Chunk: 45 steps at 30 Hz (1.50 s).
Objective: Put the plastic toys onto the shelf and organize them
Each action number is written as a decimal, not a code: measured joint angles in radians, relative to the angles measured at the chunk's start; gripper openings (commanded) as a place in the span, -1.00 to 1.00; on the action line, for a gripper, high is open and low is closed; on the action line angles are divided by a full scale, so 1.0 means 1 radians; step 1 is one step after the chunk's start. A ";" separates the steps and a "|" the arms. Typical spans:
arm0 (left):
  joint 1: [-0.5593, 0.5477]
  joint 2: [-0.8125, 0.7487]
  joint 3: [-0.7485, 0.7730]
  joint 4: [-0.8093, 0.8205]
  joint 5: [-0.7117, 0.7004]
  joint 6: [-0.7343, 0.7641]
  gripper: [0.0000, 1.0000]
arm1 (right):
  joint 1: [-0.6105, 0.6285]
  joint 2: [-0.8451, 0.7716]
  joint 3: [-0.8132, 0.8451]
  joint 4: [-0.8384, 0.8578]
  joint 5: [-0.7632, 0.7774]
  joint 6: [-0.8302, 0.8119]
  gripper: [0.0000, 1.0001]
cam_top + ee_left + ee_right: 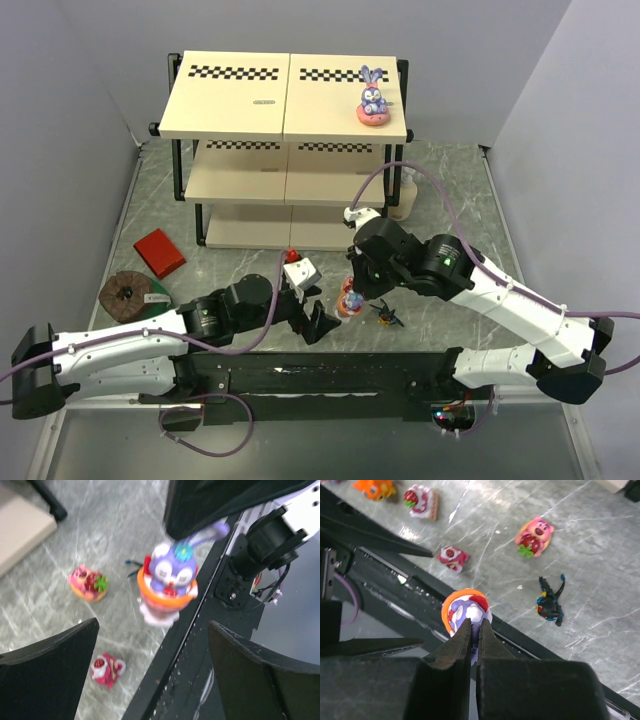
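My right gripper [476,626] is shut on the ear of a purple-blue bunny [465,611] sitting in an orange ring; the bunny [167,582] hangs above the table's near edge [350,300]. My left gripper [152,672] stands wide open just left of it, holding nothing. On the marble lie a pink figure with a strawberry [534,537], a small red-pink figure [453,557], a dark blue-yellow winged toy [550,602], a strawberry-topped figure [422,501] and an orange creature [375,488]. Another bunny [374,100] stands on the top board of the shelf [250,100].
A red block [160,252] and a brown round disc [127,295] lie at the left of the table. A cream pump bottle [405,195] stands by the shelf's right leg. The black base rail [320,370] runs along the near edge.
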 measured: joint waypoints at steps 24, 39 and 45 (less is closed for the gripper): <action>-0.057 0.178 0.040 0.157 0.088 0.125 0.78 | -0.002 -0.035 0.002 -0.037 -0.084 -0.020 -1.00; -0.062 0.225 0.058 0.203 0.091 0.130 -0.50 | -0.002 -0.057 -0.003 -0.015 -0.103 -0.024 -1.00; -0.061 0.227 0.058 0.203 0.082 0.127 -0.94 | -0.002 -0.063 -0.007 -0.013 -0.069 -0.014 0.45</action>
